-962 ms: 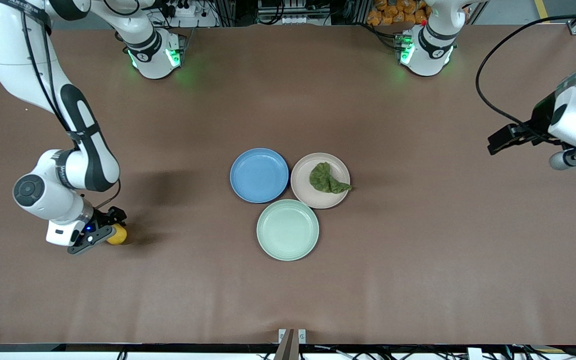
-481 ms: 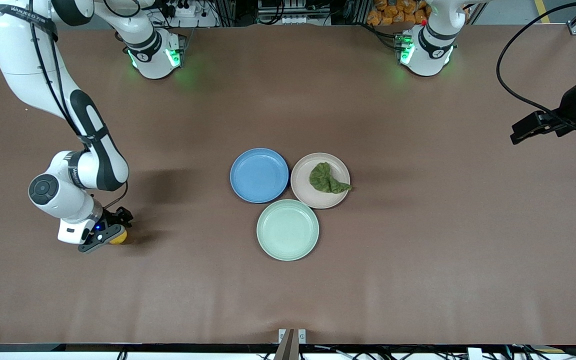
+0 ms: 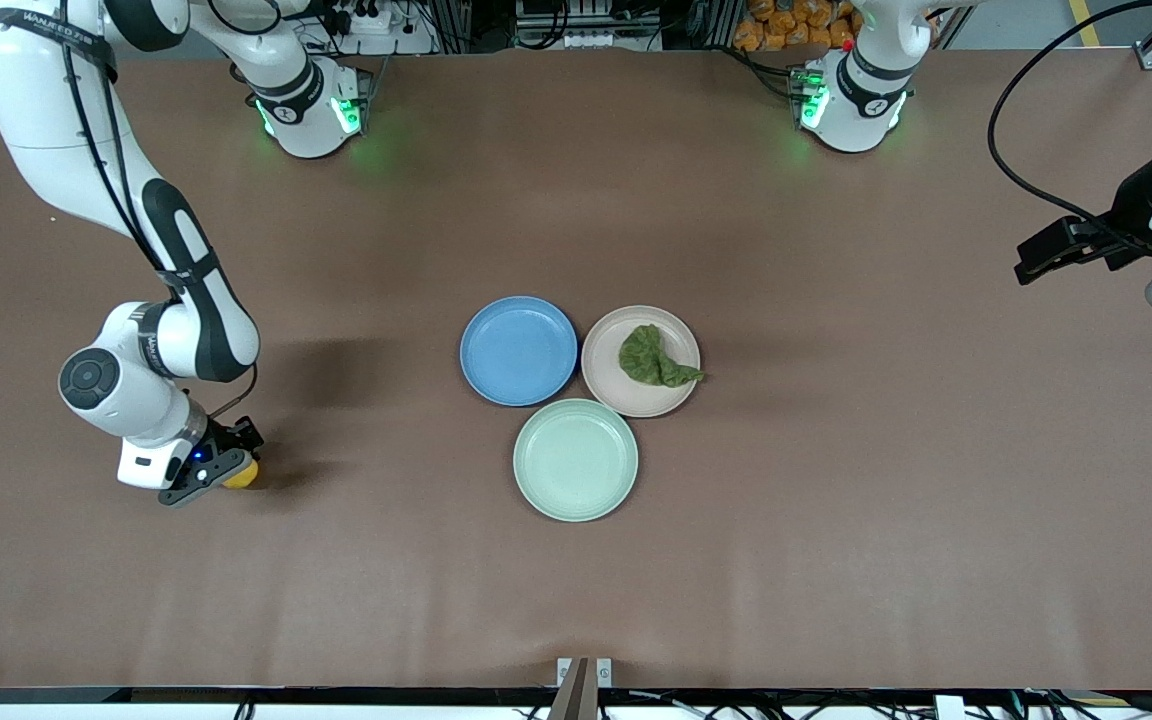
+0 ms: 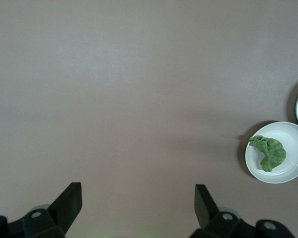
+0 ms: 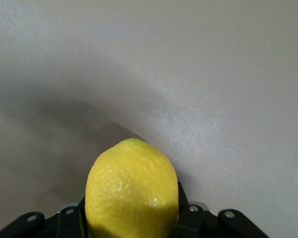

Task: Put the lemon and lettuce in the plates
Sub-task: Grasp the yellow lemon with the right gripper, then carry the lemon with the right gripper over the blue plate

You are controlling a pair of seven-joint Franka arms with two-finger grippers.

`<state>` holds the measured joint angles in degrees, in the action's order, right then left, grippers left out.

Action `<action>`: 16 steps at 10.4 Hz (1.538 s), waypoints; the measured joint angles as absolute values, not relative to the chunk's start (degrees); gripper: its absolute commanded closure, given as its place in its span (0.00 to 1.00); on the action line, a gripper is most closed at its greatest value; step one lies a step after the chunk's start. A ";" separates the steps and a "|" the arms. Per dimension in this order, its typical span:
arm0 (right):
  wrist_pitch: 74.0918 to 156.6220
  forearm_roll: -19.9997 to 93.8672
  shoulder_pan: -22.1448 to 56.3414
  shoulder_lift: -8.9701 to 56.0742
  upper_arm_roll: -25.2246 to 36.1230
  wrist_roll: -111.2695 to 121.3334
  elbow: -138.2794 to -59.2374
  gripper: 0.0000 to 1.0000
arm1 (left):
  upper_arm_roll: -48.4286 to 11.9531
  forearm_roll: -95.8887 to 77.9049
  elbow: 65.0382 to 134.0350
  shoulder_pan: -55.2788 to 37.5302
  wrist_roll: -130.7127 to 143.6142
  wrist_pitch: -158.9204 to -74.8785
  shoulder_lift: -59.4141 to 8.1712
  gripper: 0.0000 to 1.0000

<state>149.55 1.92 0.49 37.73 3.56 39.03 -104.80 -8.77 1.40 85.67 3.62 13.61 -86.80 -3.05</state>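
Three plates are sitting together at the middle of the table [image 3: 836,560]: the blue plate [image 3: 518,350] toward the right arm's end, the beige-pink plate [image 3: 640,361] touching it toward the left arm's end, and the mint-green plate [image 3: 575,459] nearer to the front camera than both. The lettuce [image 3: 654,357] is lying in the beige-pink plate, its pointed tail reaching out over the rim toward the left arm's end.

Well apart from the plates, toward the right arm's end of the table, the right gripper [image 3: 228,462] is pressing down around the lemon [image 3: 241,473]. From the front view only a sliver of yellow is showing under the black fingers, so contact with the table is probably there but hard to confirm. The right wrist view is filling in the rest: the lemon [image 5: 132,191] is sitting squarely between the jaws, which are clamped against its sides, with bare table stretching ahead of it.

The left gripper [image 3: 1041,252] is waiting up in the air over the left arm's end of the table. Its jaws are hard to read from the front, but the left wrist view is showing the left gripper [image 4: 138,204] with its jaws spread wide and nothing between them. That same view is also catching the beige-pink plate [image 4: 293,171] with the lettuce [image 4: 269,153] in it.
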 measured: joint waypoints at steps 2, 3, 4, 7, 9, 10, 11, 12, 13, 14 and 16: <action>146.78 2.01 0.59 36.92 3.57 38.92 -104.11 0.95 | -8.76 1.40 85.71 3.62 13.61 -86.79 -3.05 0.00; 144.05 2.08 0.59 35.97 3.58 38.63 -103.74 0.95 | -8.71 1.40 85.75 3.63 13.61 -86.79 -3.05 0.00; 141.38 2.18 0.64 34.66 3.54 37.44 -103.45 0.95 | -8.66 1.40 85.86 3.65 13.61 -86.77 -3.05 0.00; 135.73 2.34 2.69 31.45 2.41 26.11 -103.31 0.94 | -8.48 1.40 86.12 3.70 13.61 -86.77 -3.05 0.00; 132.54 2.37 4.21 30.03 -0.81 16.08 -103.29 0.95 | -8.41 1.40 86.32 3.72 13.61 -86.76 -3.05 0.00; 131.01 2.37 4.75 29.24 -2.54 11.86 -103.29 0.97 | -8.39 1.40 86.40 3.72 13.61 -86.76 -3.05 0.00; 129.52 2.37 5.27 28.42 -4.01 8.79 -103.29 0.98 | -8.36 1.40 86.41 3.74 13.61 -86.76 -3.05 0.00; 127.77 2.37 5.64 27.65 -5.28 5.90 -103.29 0.98 | -8.35 1.40 86.43 3.75 13.61 -86.76 -3.05 0.00; 126.08 2.38 5.95 26.97 -6.57 2.33 -103.29 0.98 | -8.35 1.40 86.44 3.76 13.61 -86.76 -3.05 0.00; 125.20 2.38 6.68 26.41 -7.78 -1.74 -103.29 0.98 | -8.35 1.40 86.45 3.75 13.61 -86.76 -3.05 0.00; 124.64 2.38 9.57 25.89 -8.77 -8.98 -103.31 0.97 | -8.34 1.39 86.48 3.76 13.61 -86.76 -3.05 0.00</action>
